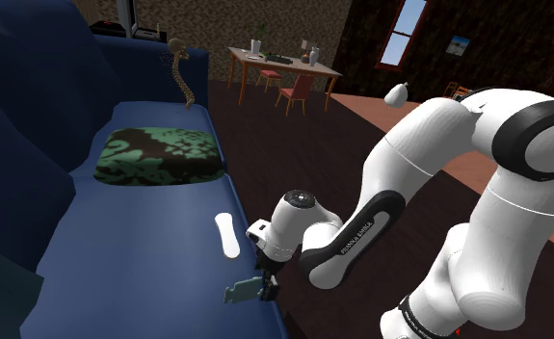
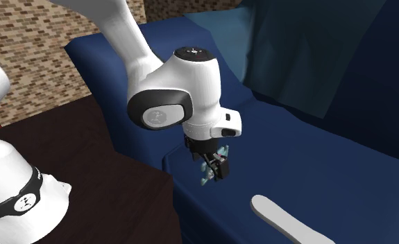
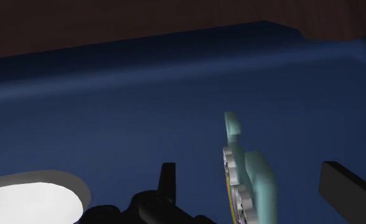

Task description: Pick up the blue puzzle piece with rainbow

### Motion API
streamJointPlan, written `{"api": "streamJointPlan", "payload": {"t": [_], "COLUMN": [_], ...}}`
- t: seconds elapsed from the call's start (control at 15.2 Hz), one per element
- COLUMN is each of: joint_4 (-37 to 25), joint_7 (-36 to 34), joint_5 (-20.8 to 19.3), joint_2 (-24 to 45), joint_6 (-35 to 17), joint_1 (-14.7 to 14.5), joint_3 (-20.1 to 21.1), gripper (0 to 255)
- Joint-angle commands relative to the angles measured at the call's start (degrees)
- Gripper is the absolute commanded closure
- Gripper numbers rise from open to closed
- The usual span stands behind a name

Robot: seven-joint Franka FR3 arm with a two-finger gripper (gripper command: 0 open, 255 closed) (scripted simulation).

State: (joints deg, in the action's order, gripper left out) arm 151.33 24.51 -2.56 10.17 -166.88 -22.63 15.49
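Claw (image 1: 266,285) hung w/ fingers apart over the front edge of a blue sofa (image 1: 149,250). The pale blue puzzle piece (image 3: 248,181) stood on edge btwn them, w/ gaps either side in wrist view. Sofa also carried a green-brown cushion (image 1: 157,155) & a flat white object (image 1: 227,234); beyond were a dark floor (image 1: 294,144), brick wall (image 2: 31,48) & a far table (image 1: 284,65).
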Motion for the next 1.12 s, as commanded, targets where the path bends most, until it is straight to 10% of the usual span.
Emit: {"api": "streamJointPlan", "payload": {"t": [0.0, 0.07, 1.06], "joint_4": [-0.08, 0.1, 0.4], "joint_7": [-0.49, -0.42, 2.81], "joint_5": [-0.67, -0.5, 4.08], "joint_2": [0.8, 0.54, -5.05], "joint_6": [-0.74, -0.67, 4.45], "joint_1": [-0.32, -0.28, 1.36], "joint_3": [-0.43, -0.3, 2.23], "gripper": [0, 255, 255]}}
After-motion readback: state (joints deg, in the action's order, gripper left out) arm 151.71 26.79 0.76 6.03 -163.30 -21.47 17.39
